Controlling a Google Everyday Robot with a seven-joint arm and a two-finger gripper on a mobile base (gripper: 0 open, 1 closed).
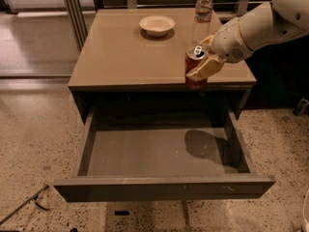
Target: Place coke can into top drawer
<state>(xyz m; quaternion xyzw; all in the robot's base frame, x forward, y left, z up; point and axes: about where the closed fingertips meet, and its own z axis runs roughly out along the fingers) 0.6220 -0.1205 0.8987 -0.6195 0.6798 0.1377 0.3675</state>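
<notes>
risk gathers at the front edge of the top (125, 57). the gripper (203, 64) hangs there, right of centre, its tan fingers (208, 67) closed round the can (193, 61), one across the front of it and the other behind. the can stands about upright with its silver end showing. it looks clear of the top, base right at the lip; whether it is wholly past that lip i cannot tell. the drawer (145, 153) is pulled out below, bare inside, with a shadow (205, 146) on its floor toward the right.

if the arm goes down from here without coming further forward, the can's base could catch the lip and tip in the fingers or get knocked loose. the fingers cover only part of its side, and a smooth aluminium wall is slippery, so a small bump might twist it. letting go at this height would drop it a fair way; it would likely bounce, fall over and roll on the smooth floor. the spot is also near the drawer's right wall, so a drift to the right could land the can on the rim or outside. the bottle (203, 11) and bowl (157, 25) stand behind, well apart from all this.
</notes>
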